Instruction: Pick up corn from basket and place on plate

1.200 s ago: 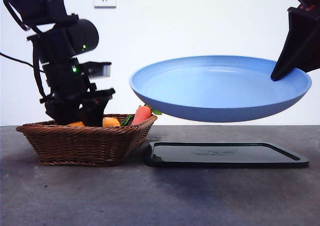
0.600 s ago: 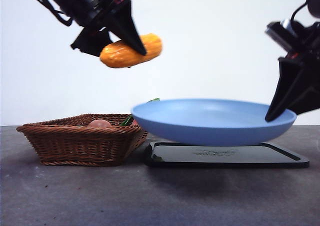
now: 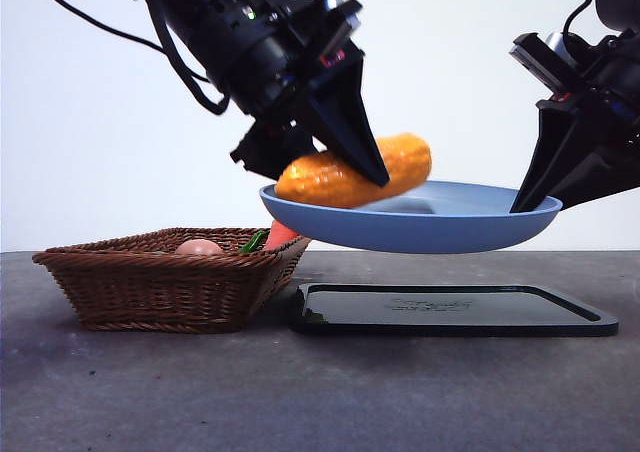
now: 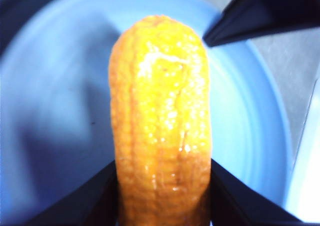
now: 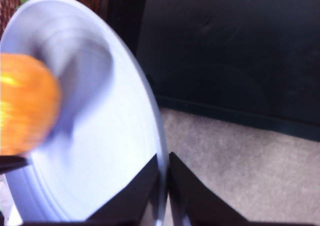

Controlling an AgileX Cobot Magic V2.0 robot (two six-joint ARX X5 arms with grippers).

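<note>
Fingers of the left gripper [image 4: 162,186] pinched the corn [image 3: 352,171], which had swung from high above the basket [image 3: 170,277] to just over the plate [image 3: 420,222]. The right gripper [image 5: 164,186] clamped the plate's rim, holding it above the black tray [image 3: 450,309]. Release looked like the next step.

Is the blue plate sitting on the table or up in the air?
Up in the air. The right pincer pinches the plate by its rim, and it hangs above the black tray.
</note>
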